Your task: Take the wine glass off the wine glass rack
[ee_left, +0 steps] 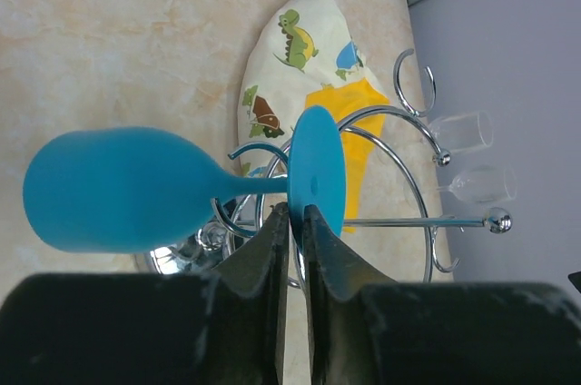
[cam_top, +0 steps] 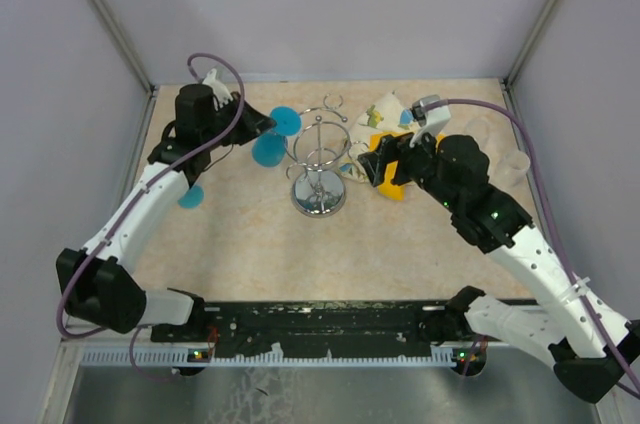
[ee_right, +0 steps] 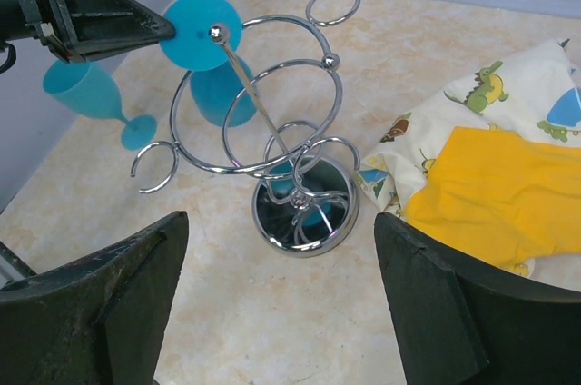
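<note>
- Your left gripper (ee_left: 292, 219) has its fingers nearly together, pinched on the rim of the round foot of the blue wine glass (ee_left: 118, 190).
- That glass hangs upside down in the grip at the left side of the wine glass rack (ee_right: 304, 212). Its foot is up by the top loops and the ball on the pole, and its bowl is lower, clear of the table (ee_right: 236, 330) (you cannot tell whether the stem sits inside a loop).
- Your right gripper (ee_right: 281, 222) is spread wide and holds nothing, facing the rack from its right side.
- A second blue glass (cam_top: 190, 196) sits on the table left of the rack, well apart from it.
- A dinosaur cloth (ee_left: 300, 49) lies right of the rack with a yellow cloth (ee_right: 490, 181) on top of it.
- Two clear glasses (ee_left: 463, 131) stand near the right wall.
</note>
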You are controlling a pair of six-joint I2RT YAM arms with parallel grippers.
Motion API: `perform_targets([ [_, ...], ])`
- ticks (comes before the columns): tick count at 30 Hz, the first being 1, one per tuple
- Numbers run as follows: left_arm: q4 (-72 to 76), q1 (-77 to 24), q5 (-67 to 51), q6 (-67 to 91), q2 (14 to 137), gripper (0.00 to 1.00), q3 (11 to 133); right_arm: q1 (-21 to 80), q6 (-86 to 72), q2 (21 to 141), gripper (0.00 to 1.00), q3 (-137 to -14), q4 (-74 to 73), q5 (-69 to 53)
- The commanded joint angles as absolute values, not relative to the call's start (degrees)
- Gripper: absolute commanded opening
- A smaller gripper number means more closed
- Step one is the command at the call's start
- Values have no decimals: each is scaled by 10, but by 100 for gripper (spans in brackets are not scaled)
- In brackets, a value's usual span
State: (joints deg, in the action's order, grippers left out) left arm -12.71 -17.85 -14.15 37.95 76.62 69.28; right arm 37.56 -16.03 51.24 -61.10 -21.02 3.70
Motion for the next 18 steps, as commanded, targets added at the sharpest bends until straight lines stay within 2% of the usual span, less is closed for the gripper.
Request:
perform_targets([
  [1, -76, -175, -190, 391, 774, 18, 678, 367, -146, 497, 84, -616, -197, 50],
  [11, -70, -176, -200, 382, 783, 31, 686, 363, -145, 497, 84, -608, -192, 47],
  [12, -70, -176, -200, 381, 785, 30, 687, 362, -146, 497, 84, -608, -192, 47],
  [15, -71, -175, -192, 378, 790, 15, 688, 361, -146, 497, 84, -607, -192, 46],
  [18, -70, -175, -189, 376, 792, 10, 688, 361, -146, 494, 84, -607, -193, 46],
])
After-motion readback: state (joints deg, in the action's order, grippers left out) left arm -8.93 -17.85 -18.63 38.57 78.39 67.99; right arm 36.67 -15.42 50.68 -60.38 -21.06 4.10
